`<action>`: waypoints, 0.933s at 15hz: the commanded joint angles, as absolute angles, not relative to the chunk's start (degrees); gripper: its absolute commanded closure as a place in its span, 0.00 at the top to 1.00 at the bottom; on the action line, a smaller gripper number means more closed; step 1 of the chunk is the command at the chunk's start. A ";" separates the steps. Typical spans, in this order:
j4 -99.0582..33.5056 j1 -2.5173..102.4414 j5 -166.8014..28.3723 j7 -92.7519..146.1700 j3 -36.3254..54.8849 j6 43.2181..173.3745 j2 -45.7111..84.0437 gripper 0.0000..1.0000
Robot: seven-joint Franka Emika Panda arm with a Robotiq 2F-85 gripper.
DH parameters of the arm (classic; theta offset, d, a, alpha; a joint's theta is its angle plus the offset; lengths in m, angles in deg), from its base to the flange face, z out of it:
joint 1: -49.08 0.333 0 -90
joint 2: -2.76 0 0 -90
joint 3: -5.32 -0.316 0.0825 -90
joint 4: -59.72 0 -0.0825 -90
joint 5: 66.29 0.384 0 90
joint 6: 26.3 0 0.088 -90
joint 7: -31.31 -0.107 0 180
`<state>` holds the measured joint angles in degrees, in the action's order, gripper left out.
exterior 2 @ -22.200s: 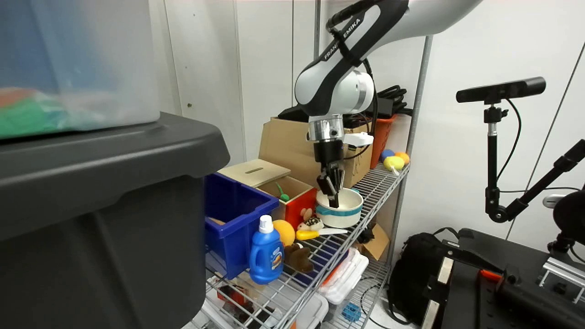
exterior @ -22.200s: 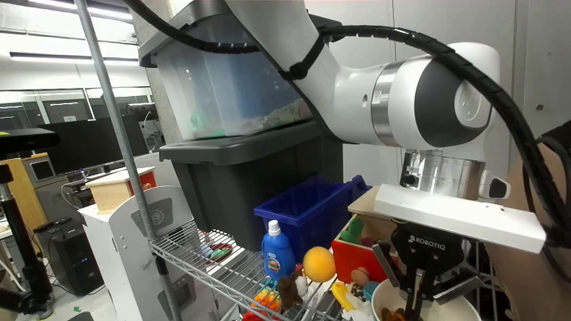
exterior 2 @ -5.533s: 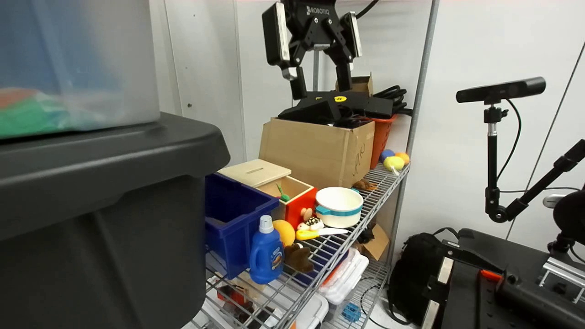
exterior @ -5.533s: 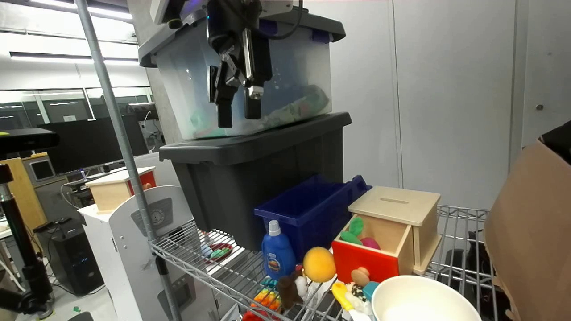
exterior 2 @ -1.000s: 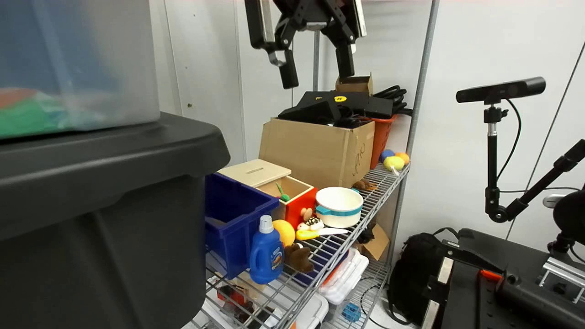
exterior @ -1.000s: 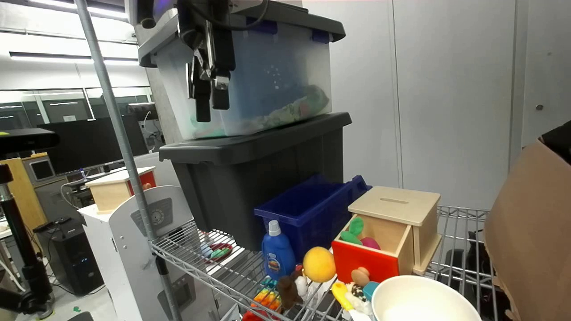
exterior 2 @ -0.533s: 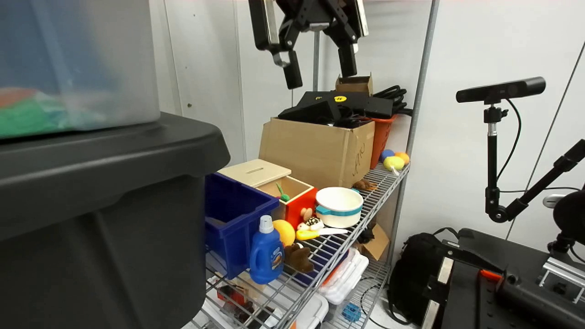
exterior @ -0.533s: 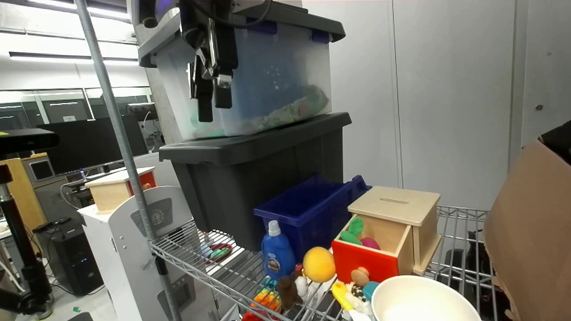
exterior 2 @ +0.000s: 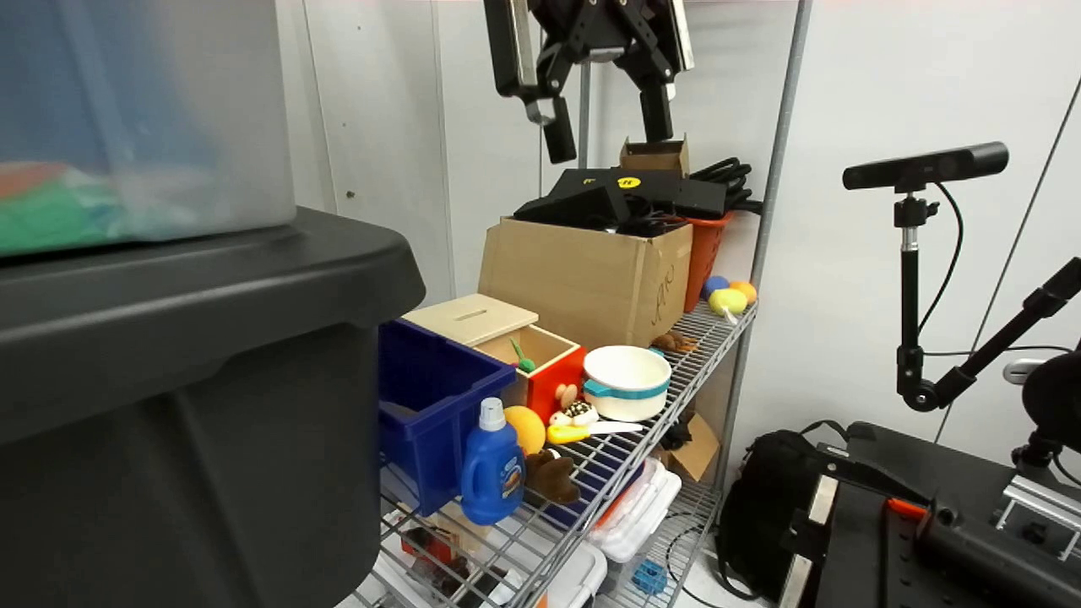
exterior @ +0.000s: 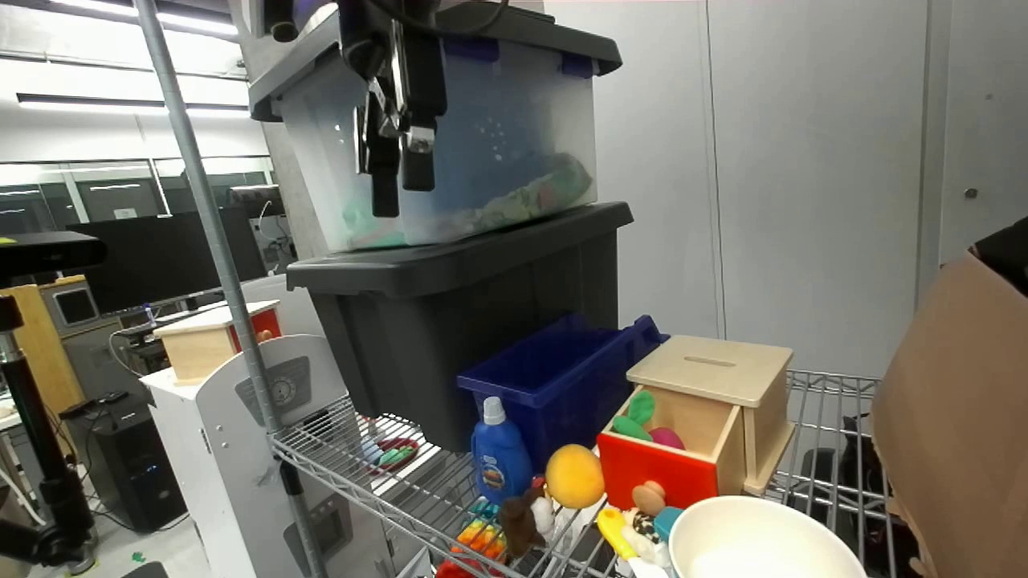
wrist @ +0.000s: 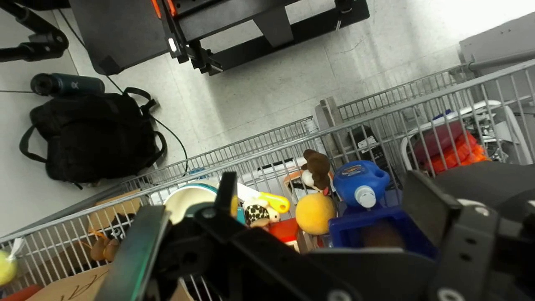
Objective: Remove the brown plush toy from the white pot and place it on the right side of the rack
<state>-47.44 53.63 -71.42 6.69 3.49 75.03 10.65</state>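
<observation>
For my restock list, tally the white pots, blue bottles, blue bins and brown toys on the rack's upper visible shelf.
White pot: 1
Blue bottle: 1
Blue bin: 1
Brown toys: 2, the brown plush toy outside the white pot, another brown toy by the blue bottle
Total: 5

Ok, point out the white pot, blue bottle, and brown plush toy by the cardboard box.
White pot (exterior 2: 627,409): in an exterior view, outer wall.
Blue bottle (wrist: 358,181): in the wrist view, its side.
Brown plush toy (exterior 2: 670,341): in an exterior view, its brown part.
</observation>
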 commanded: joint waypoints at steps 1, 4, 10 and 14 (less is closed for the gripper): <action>-50.62 52.98 -71.23 7.05 4.12 75.21 7.36 1.00; -52.90 52.47 -71.22 6.64 4.50 75.37 5.49 1.00; -57.41 51.20 -71.06 6.23 4.78 75.86 1.69 1.00; -59.49 50.42 -71.01 6.45 4.91 76.10 -0.03 1.00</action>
<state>-56.79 51.06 -71.40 6.57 4.81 75.09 2.78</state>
